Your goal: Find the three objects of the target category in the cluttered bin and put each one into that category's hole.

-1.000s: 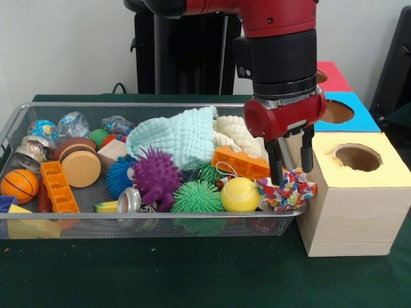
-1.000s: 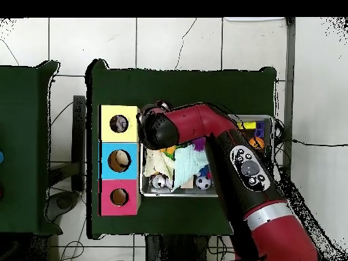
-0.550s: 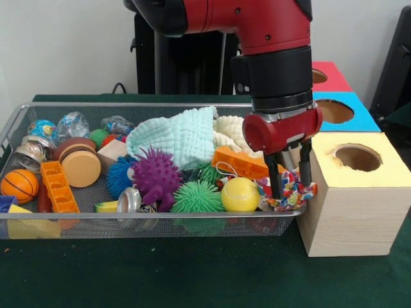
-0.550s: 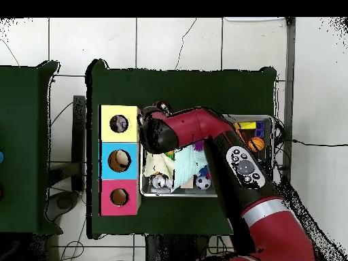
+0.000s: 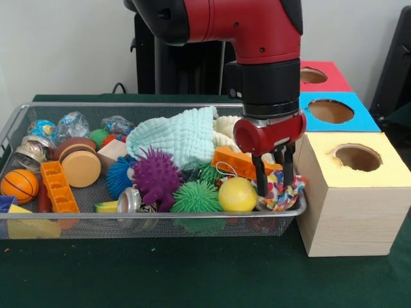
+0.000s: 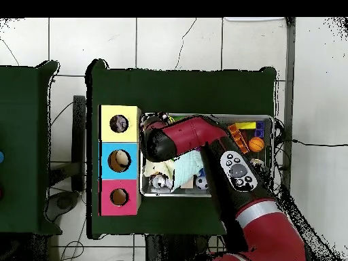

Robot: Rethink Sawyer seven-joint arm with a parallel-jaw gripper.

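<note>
A multicoloured patterned cloth [image 5: 277, 196] lies bunched in the right front corner of the wire bin [image 5: 160, 216], beside a yellow ball [image 5: 237, 194]. My gripper [image 5: 273, 186] reaches down into that corner. Its two black fingers [image 5: 259, 182] stand on either side of the cloth. The yellow box [image 5: 359, 199] with its round hole [image 5: 358, 157] stands just right of the bin. In the overhead view the arm's red wrist [image 6: 160, 139] hides the gripper and the cloth, close to the yellow box [image 6: 119, 112].
Blue box [image 5: 334, 122] and red box [image 5: 327, 80] stand behind the yellow one. The bin also holds a mint cloth [image 5: 180, 138], an orange brick [image 5: 241, 162], purple [image 5: 157, 174] and green [image 5: 196, 197] spiky balls, a small basketball [image 5: 19, 185] and several other toys.
The gripper has come down and shifted left into the bin's corner. Its fingers are still open at the patterned cloth, which now looks narrower and more bunched.
</note>
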